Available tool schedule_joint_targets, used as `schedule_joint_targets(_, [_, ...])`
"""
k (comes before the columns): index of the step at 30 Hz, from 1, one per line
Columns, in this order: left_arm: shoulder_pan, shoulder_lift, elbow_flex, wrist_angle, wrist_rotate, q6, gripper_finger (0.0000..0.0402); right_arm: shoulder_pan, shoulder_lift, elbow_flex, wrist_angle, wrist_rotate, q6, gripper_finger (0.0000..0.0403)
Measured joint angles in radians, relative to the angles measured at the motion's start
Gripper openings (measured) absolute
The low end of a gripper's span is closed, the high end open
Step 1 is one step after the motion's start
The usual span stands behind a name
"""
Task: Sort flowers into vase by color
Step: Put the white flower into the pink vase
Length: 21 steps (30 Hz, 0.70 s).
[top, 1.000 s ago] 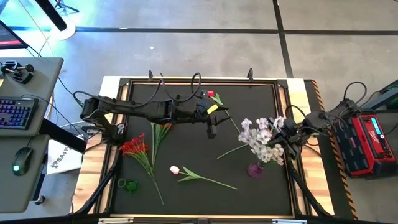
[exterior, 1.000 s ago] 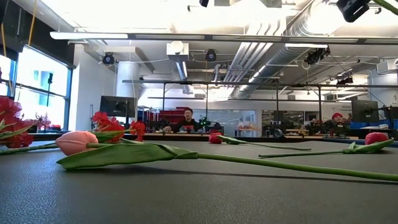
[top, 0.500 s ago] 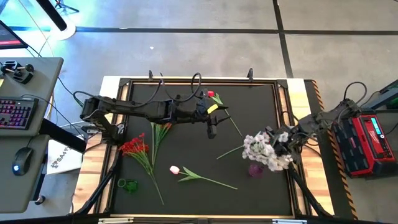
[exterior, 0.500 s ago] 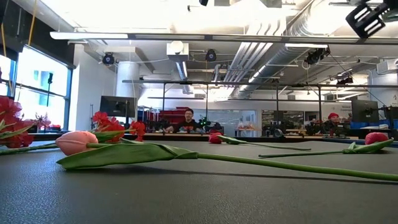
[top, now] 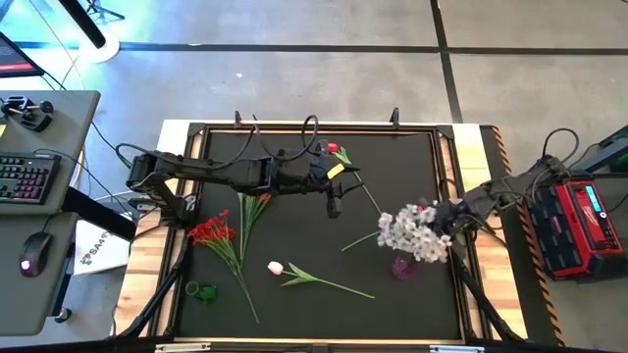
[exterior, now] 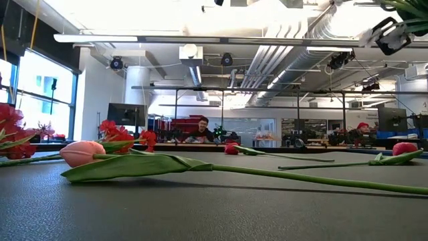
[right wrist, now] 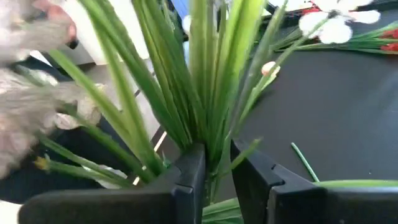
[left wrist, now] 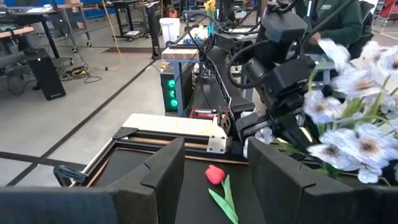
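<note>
Grey concrete floor point(top: 294, 83), side desk point(top: 39, 196)

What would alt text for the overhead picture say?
The right gripper holds a white blossom bunch above a small purple vase. The left gripper hovers mid-mat; a pink tulip and red flowers lie flat.

Open-plan robotics lab: exposed ceiling ducts point(exterior: 314, 33), workbenches point(exterior: 221, 144), monitors point(exterior: 124, 114).

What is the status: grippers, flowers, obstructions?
Right gripper around white bunch's stems above purple vase. Left gripper open, idle mid-mat. Nothing blocking the vase.
</note>
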Motion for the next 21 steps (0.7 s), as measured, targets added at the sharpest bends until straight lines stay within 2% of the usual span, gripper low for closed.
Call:
schedule_joint_targets(4, [0.0, 0.0, 0.0, -0.008, 0.0, 0.0, 0.0162, 0.0, 0.0, 0.017, 0.006, -0.014, 0.011, 0.0062])
schedule_joint_targets(10, [0.0, 0.0, 0.0, -0.054, 0.001, 0.0, 0.0162, 0.0, -0.001, 0.054, 0.009, -0.026, 0.118, 0.0076])
schedule_joint_targets(13, [0.0, 0.0, 0.0, -0.089, 0.001, -0.007, 0.0162, 0.0, -0.001, 0.072, -0.011, -0.035, 0.174, 0.0102])
schedule_joint_targets(18, [0.0, 0.0, 0.0, -0.118, -0.001, -0.037, 0.0162, 0.0, -0.001, 0.095, -0.054, -0.036, 0.238, 0.0167])
schedule_joint_targets(21, [0.007, 0.0, 0.0, -0.15, -0.061, -0.136, 0.0162, 0.0, -0.001, 0.123, -0.075, -0.043, 0.289, 0.0204])
